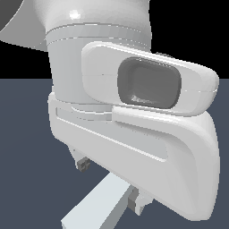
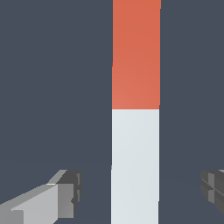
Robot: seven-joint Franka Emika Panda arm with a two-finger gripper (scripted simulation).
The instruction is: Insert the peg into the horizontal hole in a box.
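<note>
the arm's white wrist and hand housing [image 1: 134, 134] fills most of the exterior view, angled downward with the hand at the bottom. the gripper [image 2: 140, 192] points down, its two dark-tipped fingers [image 2: 65, 192] spread wide apart — jaws parted, gripping nothing. in the wrist view one finger shows its pale body and grey pad; the other [image 2: 213, 188] is only partly visible at the frame edge.

I can read no text, label, brand, number or sign anywhere: my white arm housing [image 1: 134, 112], the peg [image 2: 134, 131] and the dark floor [image 2: 52, 87] are all plain and unmarked.
</note>
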